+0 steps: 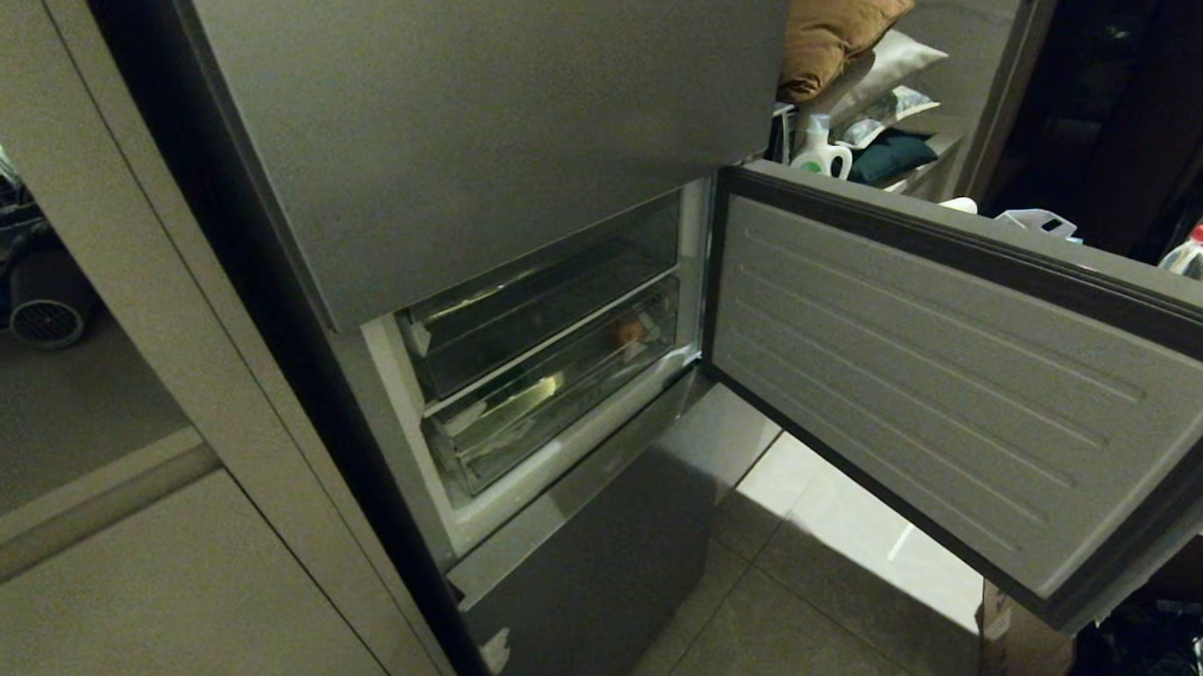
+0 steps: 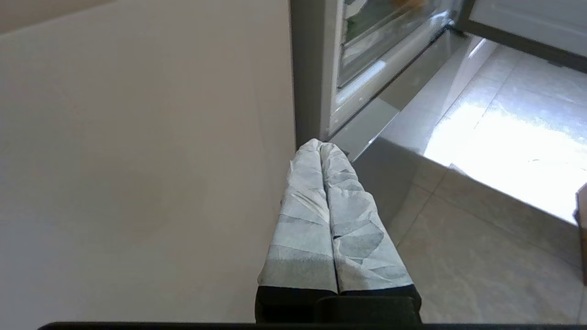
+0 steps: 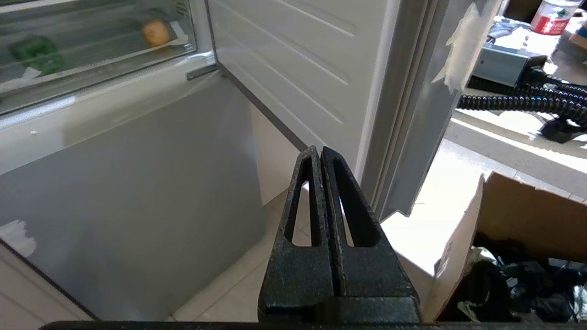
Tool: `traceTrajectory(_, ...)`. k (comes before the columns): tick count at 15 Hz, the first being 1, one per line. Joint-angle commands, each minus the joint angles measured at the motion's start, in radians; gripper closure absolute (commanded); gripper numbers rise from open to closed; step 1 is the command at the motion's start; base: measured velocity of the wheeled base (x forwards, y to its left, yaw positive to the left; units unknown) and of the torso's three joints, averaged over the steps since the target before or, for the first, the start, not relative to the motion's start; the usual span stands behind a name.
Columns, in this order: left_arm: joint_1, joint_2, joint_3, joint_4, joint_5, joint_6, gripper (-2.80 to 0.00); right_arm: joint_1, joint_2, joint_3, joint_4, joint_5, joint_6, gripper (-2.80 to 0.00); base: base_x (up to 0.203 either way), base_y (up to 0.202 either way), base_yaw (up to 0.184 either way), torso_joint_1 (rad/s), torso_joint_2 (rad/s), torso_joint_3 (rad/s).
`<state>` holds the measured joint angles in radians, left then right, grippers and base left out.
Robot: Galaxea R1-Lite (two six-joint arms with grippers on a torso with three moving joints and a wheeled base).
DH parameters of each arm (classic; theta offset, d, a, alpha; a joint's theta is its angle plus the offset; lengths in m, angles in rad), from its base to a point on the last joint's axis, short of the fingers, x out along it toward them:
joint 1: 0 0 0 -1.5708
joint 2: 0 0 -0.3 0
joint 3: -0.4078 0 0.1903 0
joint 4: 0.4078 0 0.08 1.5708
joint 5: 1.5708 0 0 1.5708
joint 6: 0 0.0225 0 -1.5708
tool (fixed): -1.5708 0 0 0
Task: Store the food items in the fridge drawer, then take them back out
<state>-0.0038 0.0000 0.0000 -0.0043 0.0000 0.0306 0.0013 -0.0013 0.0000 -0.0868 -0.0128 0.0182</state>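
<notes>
Fingers pressed together and holding nothing on both the left gripper (image 2: 321, 145) and the right gripper (image 3: 317, 150), each hanging low before the fridge, well apart from the fridge drawer (image 1: 554, 400). The potato-like food item (image 1: 629, 331) sits inside that drawer, towards its right end, behind the pushed-in clear front. The risk: reaching in with the drawer unopened would knock the front lip, and the open door (image 1: 963, 385) crowds the right arm's path.

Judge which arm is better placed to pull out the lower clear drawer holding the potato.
Left, probably. The left gripper, shut and empty, sits low beside the fridge's left edge with the lower drawer just ahead. The right gripper, also shut, hangs near the open door, farther off. The potato lies inside.
</notes>
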Motion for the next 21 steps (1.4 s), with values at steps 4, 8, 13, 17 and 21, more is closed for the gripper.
traceTrajectory(4,-0.001,0.002,0.0,0.0,0.002,0.0,0.0,0.0,0.001,0.031,-0.001,0.0,0.0,0.0,-0.001,-0.003,0.099,0.003,0.0,0.001)
traceTrajectory(8,-0.001,0.002,0.0,0.0,0.0,0.0,0.0,0.0,0.0,0.031,-0.001,-0.001,0.0,0.0,0.002,-0.007,0.174,0.004,0.0,0.003)
traceTrajectory(13,-0.001,0.002,0.0,0.0,0.001,0.0,0.0,0.0,0.001,0.031,-0.001,-0.001,0.0,0.0,0.001,-0.008,0.176,0.001,0.0,-0.001)
traceTrajectory(17,-0.001,0.002,0.0,0.0,0.0,0.0,0.0,0.0,0.001,0.031,-0.001,-0.001,0.002,0.0,0.003,-0.008,0.173,0.003,0.0,0.003)
traceTrajectory(21,-0.001,0.002,0.0,0.001,0.0,0.0,0.0,0.0,0.001,0.031,-0.001,0.0,0.002,0.0,0.0,-0.005,0.094,0.001,0.0,0.002)
